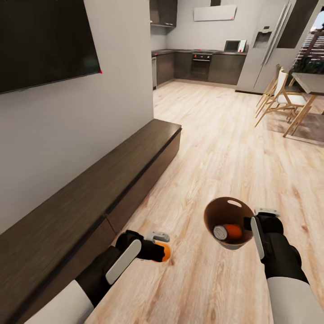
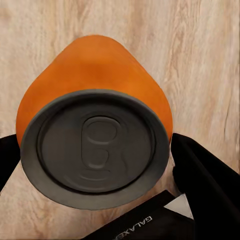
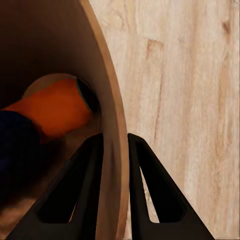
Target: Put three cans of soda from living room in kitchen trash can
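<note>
Cans first: we hold one orange can [image 1: 164,251] in our left gripper [image 1: 155,246], its fingers clamped on the can's sides, the dark grey top facing the left wrist camera. Our right gripper [image 1: 257,221] is pinched on the wall of the bin [image 1: 211,211], one finger inside and one outside, carrying it above the wood floor [image 1: 225,135]. Inside the bin lies a second orange can [image 1: 228,232] on its side, and the right wrist view shows a dark blue can [image 3: 17,145] next to it, though that one is dim and hard to make out.

Relative to the bin, the held can hangs just to its left and slightly lower, apart from the rim. The long bench [image 1: 90,198] runs further left of the bin, under the wall TV [image 1: 45,40]. The kitchen [image 1: 202,63], with its dark cabinets and fridge [image 1: 270,49], lies well beyond the bin, across open floor.

We judge the step to be loading the last can. The next move calls for lifting our left gripper over the bin's rim, letting the can go, then driving to the kitchen and setting the bin down.
</note>
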Controlling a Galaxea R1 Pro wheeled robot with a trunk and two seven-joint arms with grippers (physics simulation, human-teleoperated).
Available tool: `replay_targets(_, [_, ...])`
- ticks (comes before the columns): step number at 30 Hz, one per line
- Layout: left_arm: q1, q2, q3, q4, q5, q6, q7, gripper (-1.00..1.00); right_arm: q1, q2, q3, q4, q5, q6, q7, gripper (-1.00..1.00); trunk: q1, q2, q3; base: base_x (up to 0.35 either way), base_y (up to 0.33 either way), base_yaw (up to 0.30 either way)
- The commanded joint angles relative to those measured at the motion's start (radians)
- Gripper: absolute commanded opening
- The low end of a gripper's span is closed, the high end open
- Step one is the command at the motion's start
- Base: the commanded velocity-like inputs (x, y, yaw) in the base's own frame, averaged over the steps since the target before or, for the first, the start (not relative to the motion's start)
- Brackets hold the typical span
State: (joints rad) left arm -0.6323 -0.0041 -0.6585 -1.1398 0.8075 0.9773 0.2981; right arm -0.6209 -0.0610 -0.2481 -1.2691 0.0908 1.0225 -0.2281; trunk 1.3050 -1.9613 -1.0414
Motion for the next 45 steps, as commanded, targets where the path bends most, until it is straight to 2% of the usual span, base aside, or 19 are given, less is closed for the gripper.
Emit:
replay_targets(1, [0.001, 0.002, 0.0, -0.039, -0.004, 0.017, 0.001, -1.0, 0.0, 0.002, 0.001, 0.001, 0.001, -0.001, -0.006, -1.0, -0.004, 0.007, 0.003, 0.0, 0.0, 0.0])
replay_targets(3, [0.001, 0.006, 0.001, -0.091, -0.002, 0.046, 0.002, -1.0, 0.0, 0.005, 0.006, 0.001, 0.002, -0.012, -0.029, -1.0, -0.012, 0.021, 0.01, 0.0, 0.0, 0.0])
replay_targets(7, [0.003, 0.025, 0.003, -0.138, 0.004, 0.07, 0.002, -1.0, -0.001, 0.008, 0.013, 0.006, -0.001, -0.039, -0.073, -1.0, -0.027, 0.049, 0.022, 0.0, 0.0, 0.0])
replay_targets(12, [0.003, 0.036, 0.004, -0.162, 0.008, 0.07, 0.001, -1.0, -0.002, 0.009, 0.015, 0.009, -0.005, -0.052, -0.138, -1.0, -0.046, 0.084, 0.038, 0.0, 0.0, 0.0])
replay_targets(15, [0.003, 0.037, 0.004, -0.167, 0.009, 0.07, 0.001, -1.0, -0.002, 0.009, 0.015, 0.01, -0.005, -0.057, -0.152, -1.0, -0.058, 0.105, 0.047, 0.0, 0.0, 0.0])
replay_targets(19, [0.003, 0.038, 0.007, -0.17, 0.01, 0.07, 0.001, -1.0, -0.003, 0.009, 0.015, 0.045, -0.002, -0.113, -0.183, -1.0, -0.073, 0.133, 0.06, 0.0, 0.0, 0.0])
replay_targets(21, [0.003, 0.038, 0.02, -0.171, 0.011, 0.07, 0.001, -1.0, -0.004, 0.01, 0.016, 0.063, -0.003, -0.128, -0.212, -1.0, -0.081, 0.147, 0.066, 0.0, 0.0, 0.0])
replay_targets(25, [0.003, 0.038, 0.117, -0.177, 0.015, 0.07, -0.005, -1.0, -0.005, 0.026, 0.018, 0.088, -0.006, -0.152, -0.276, -1.0, -0.096, 0.175, 0.078, 0.0, 0.0, 0.0])
replay_targets(28, [0.003, 0.038, 0.14, -0.193, 0.015, 0.07, -0.007, -1.0, -0.005, 0.032, 0.018, 0.1, -0.004, -0.157, -0.287, -1.0, -0.107, 0.196, 0.088, 0.0, 0.0, 0.0])
replay_targets(37, [0.003, 0.038, 0.153, -0.258, 0.015, 0.07, -0.008, -1.0, -0.007, 0.036, 0.024, 0.152, 0.003, -0.171, -0.301, -1.0, -0.142, 0.259, 0.116, 0.0, 0.0, 0.0])
replay_targets(41, [0.003, 0.038, 0.151, -0.281, 0.014, 0.07, -0.008, -1.0, -0.009, 0.037, 0.059, 0.204, -0.001, -0.21, -0.366, -1.0, -0.157, 0.287, 0.129, 0.0, 0.0, 0.0])
replay_targets(45, [0.003, 0.038, 0.153, -0.3, 0.014, 0.07, -0.008, -1.0, -0.009, 0.037, 0.069, 0.222, -0.004, -0.22, -0.391, -1.0, -0.173, 0.315, 0.141, 0.0, 0.0, 0.0])
